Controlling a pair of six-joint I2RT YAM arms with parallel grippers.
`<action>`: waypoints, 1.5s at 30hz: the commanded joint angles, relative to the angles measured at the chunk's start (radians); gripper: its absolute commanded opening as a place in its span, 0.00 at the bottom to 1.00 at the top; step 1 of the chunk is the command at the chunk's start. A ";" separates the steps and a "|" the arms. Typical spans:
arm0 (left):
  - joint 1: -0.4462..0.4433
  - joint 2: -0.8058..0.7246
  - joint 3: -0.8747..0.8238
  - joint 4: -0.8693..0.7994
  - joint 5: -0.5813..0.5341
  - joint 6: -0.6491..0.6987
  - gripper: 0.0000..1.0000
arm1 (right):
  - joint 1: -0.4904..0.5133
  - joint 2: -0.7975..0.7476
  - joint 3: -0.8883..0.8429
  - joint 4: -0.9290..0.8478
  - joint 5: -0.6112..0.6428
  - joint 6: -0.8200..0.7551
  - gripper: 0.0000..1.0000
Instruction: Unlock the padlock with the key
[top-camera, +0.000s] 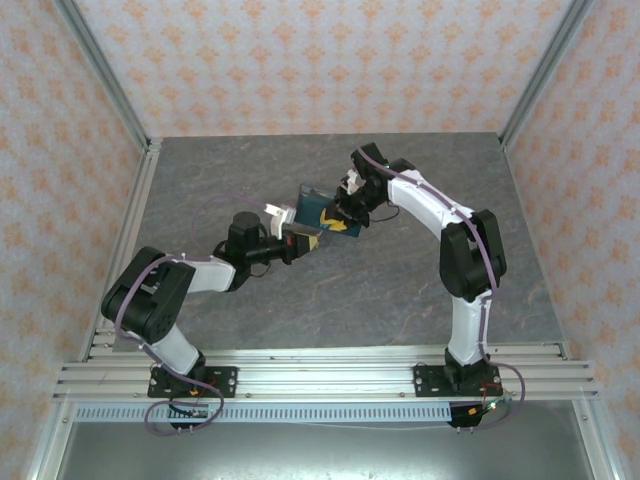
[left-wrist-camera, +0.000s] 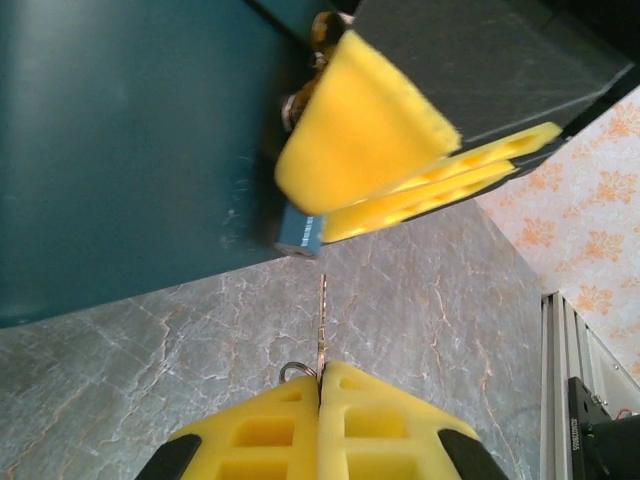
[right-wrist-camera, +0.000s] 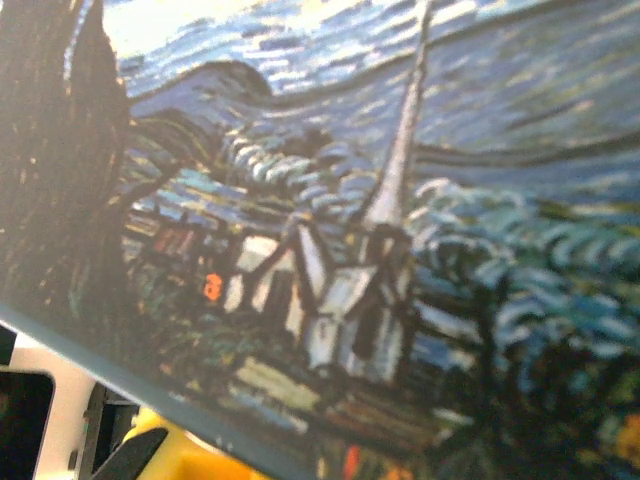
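- Pinching the key (left-wrist-camera: 322, 318) between its pressed-together yellow fingers, the left gripper (left-wrist-camera: 321, 385) lets only the thin blade stick out past its tips. A small wire ring (left-wrist-camera: 293, 371) peeks out at the finger edge.
- The blade's long axis runs straight ahead of that gripper, in line with its fingers. Its tip points toward the padlock (left-wrist-camera: 299, 236), which lies just beyond it; the grey table (left-wrist-camera: 150, 370) shows behind the short gap between them.
- The padlock is a small teal block with one end turned toward the key. I cannot make out a keyhole on that face.
- The right gripper (left-wrist-camera: 318, 212) appears clamped on the padlock, its padded finger over the body and its ribbed finger beside it, so the lock's end pokes out below the pad.
- As I judge it, the left arm is the one to move, pushing forward along the blade's own line. The blade lines up nearer one edge of the lock than its middle, so a slight sideways correction seems needed before it can enter.
- Right against the padlock stands the dark side of the tin (left-wrist-camera: 130, 140), and the right wrist view shows its painted lid at close range.
- Nothing of the tin's inside shows, so what it holds cannot be told.
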 joint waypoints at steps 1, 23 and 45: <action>0.019 0.007 -0.006 0.051 0.042 -0.013 0.00 | -0.004 -0.030 -0.008 0.004 -0.040 -0.026 0.00; 0.033 0.054 0.060 0.033 0.109 -0.018 0.00 | -0.003 -0.024 -0.014 0.002 -0.049 -0.029 0.00; 0.033 0.069 0.072 0.042 0.100 -0.025 0.00 | -0.004 -0.027 -0.023 0.002 -0.062 -0.028 0.00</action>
